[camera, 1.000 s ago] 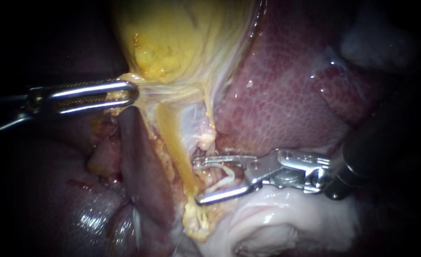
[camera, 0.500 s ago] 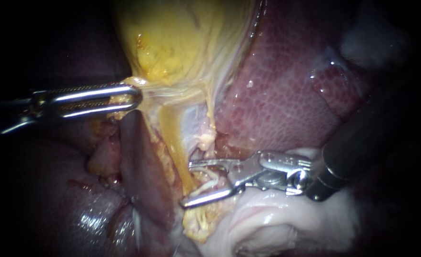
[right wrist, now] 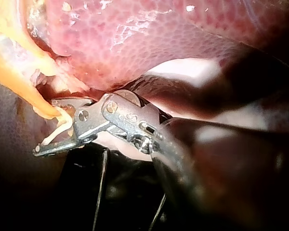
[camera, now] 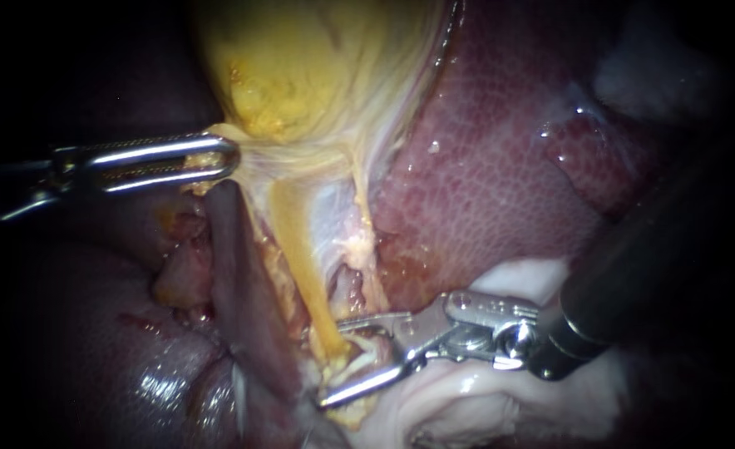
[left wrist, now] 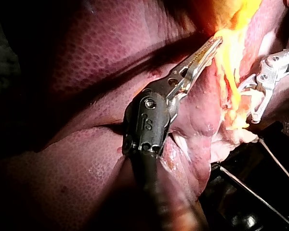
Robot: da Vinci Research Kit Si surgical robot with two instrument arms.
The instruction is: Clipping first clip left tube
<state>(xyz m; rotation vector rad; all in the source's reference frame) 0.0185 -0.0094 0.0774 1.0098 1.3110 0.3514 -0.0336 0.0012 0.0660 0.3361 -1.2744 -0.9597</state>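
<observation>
The yellow gallbladder [camera: 301,66] hangs at the top of the endoscope view. My left instrument [camera: 218,158] is shut on the tissue at its lower end, its toothed jaws [left wrist: 207,50] biting yellow tissue. The yellow left tube [camera: 301,249] runs down from there, and a thinner pale strand [camera: 363,208] lies to its right. My right instrument [camera: 334,364] stands open at the tube's lower end, one jaw on each side. A pale clip [camera: 367,349] sits inside the jaws. In the right wrist view the tube's end [right wrist: 41,109] lies between those open jaws [right wrist: 48,126].
Mottled red liver [camera: 500,166] fills the right side. A dark purple flap [camera: 234,274] lies left of the tube. White tissue [camera: 467,399] bulges under the right instrument. Glistening liver [camera: 135,366] lies lower left. Thin wires [right wrist: 101,192] cross a black base under the right instrument.
My right instrument has moved down and to the left, so its open jaws now straddle the lower end of the yellow tube. The left instrument keeps its hold, almost in place.
</observation>
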